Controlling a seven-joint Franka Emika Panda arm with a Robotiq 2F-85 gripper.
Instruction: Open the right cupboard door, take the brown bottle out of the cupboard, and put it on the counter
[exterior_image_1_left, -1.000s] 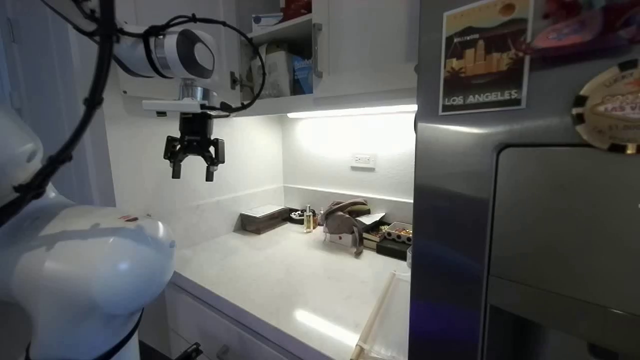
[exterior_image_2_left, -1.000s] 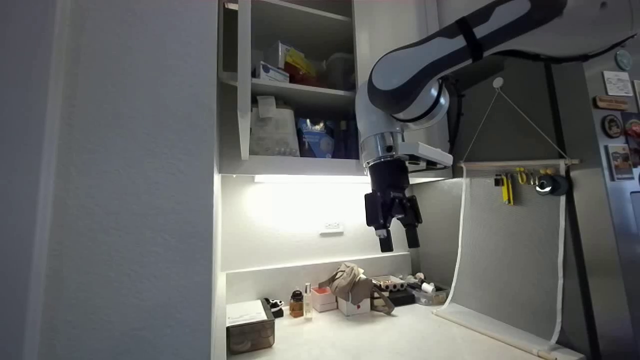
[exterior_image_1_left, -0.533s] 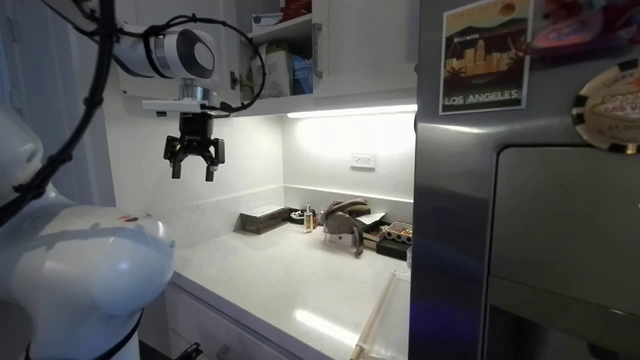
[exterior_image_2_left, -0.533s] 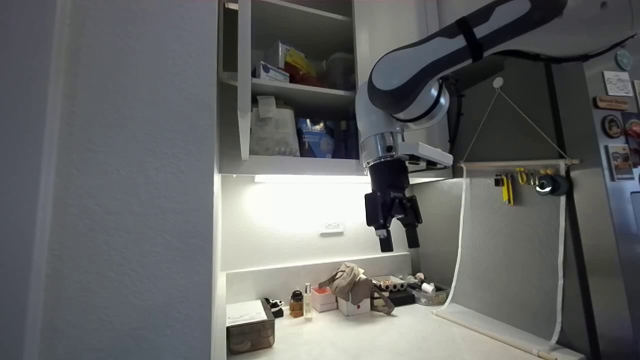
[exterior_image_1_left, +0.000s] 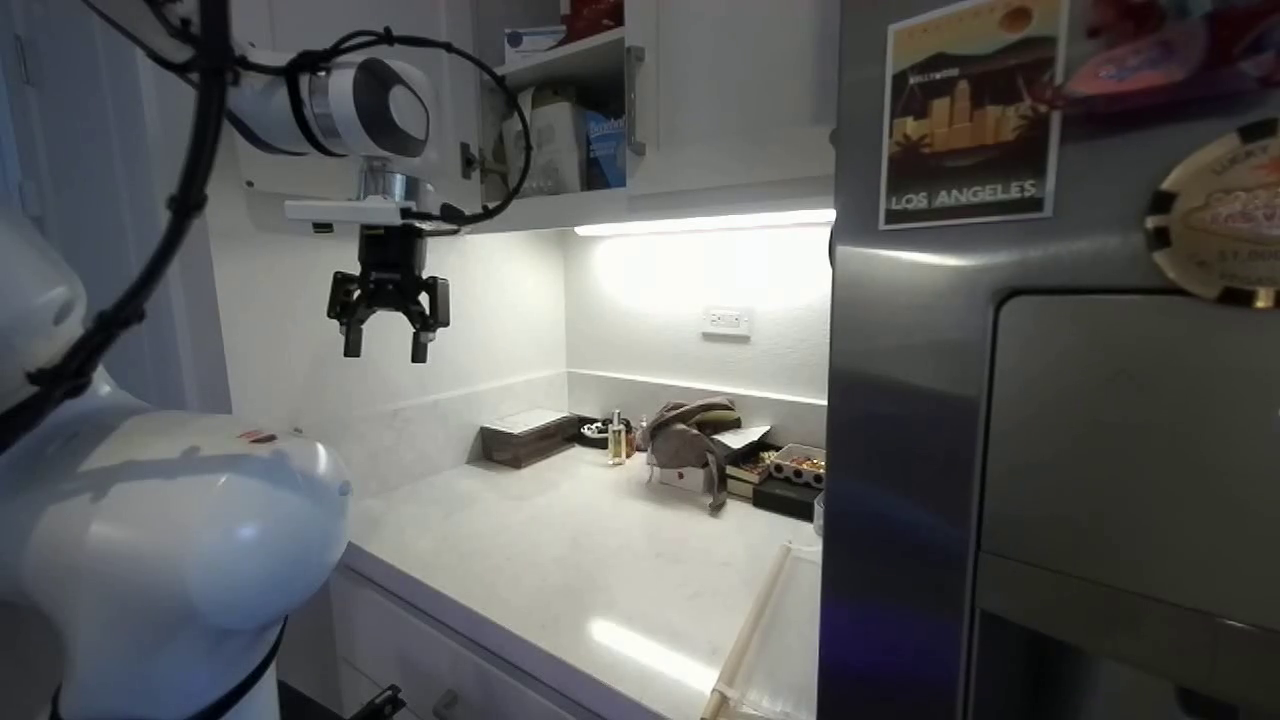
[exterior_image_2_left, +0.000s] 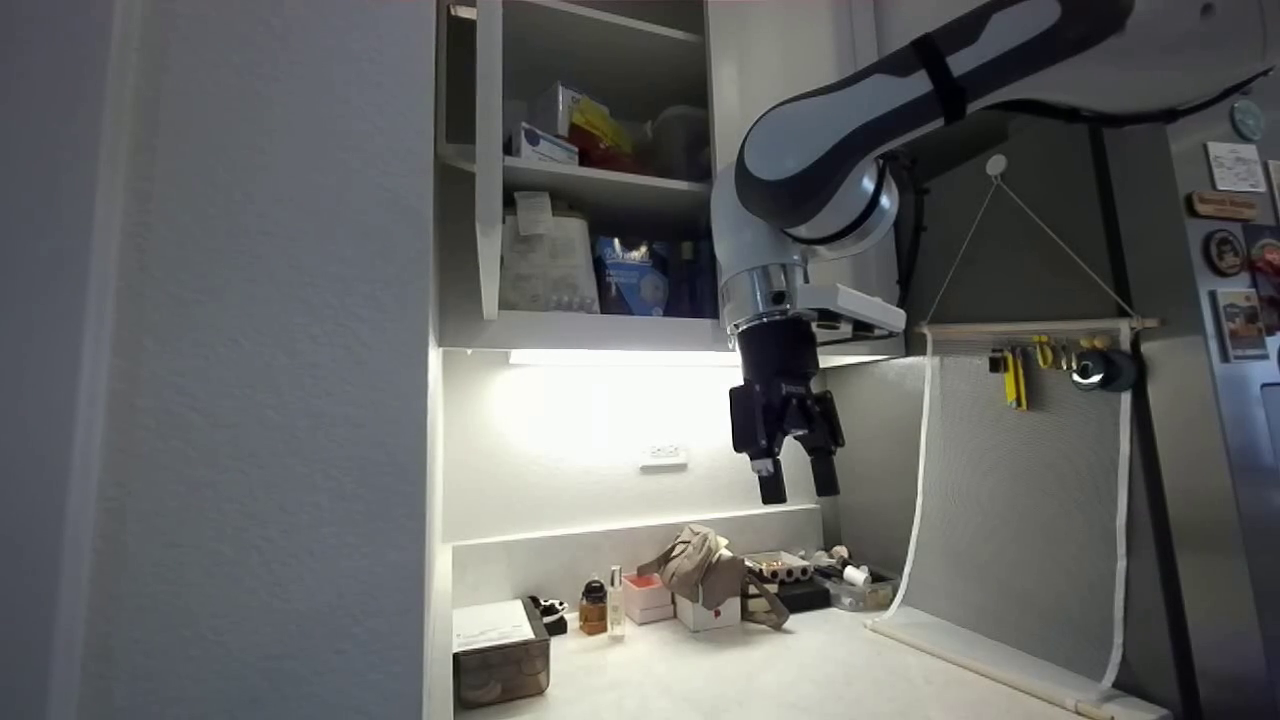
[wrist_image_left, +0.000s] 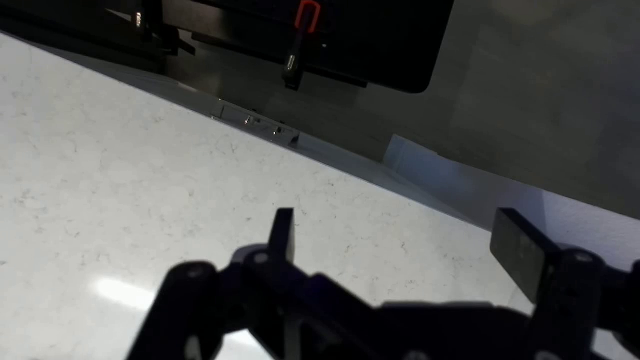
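You cannot place the brown bottle for certain: an amber bottle (exterior_image_2_left: 593, 614) with a dark cap stands on the counter (exterior_image_1_left: 540, 540), and dark shapes (exterior_image_2_left: 692, 278) low in the cupboard (exterior_image_2_left: 600, 330), beside your arm (exterior_image_2_left: 805, 160), are too dim to name. The right cupboard door (exterior_image_1_left: 745, 95), one plain white panel with one metal handle (exterior_image_1_left: 634, 100), is closed; in an exterior view your arm crosses in front of it. The cupboard's second door (exterior_image_2_left: 488, 160) is swung out, and inside you see one blue bag (exterior_image_2_left: 632, 278), one cloudy packet (exterior_image_2_left: 548, 265) and one yellow-and-red packet (exterior_image_2_left: 598, 130). Your gripper (exterior_image_1_left: 386, 347) hangs over the glossy, faintly speckled counter, its two fingers spread wide, holding nothing. By the amber bottle you have one slim clear bottle (exterior_image_2_left: 616, 608), one smoky plastic box (exterior_image_2_left: 505, 672), one pink box (exterior_image_2_left: 650, 601) and one white box (exterior_image_2_left: 708, 614) under crumpled grey-brown fabric (exterior_image_2_left: 690, 566). Further along sit a spotted tray (exterior_image_2_left: 780, 574) and a clear tub (exterior_image_2_left: 866, 598). A mesh sheet (exterior_image_2_left: 1020, 500) with two wooden bars (exterior_image_2_left: 1040, 327) hangs beside them, its lower end lying on the counter, and a steel fridge (exterior_image_1_left: 905, 400) hides part of the counter in an exterior view.
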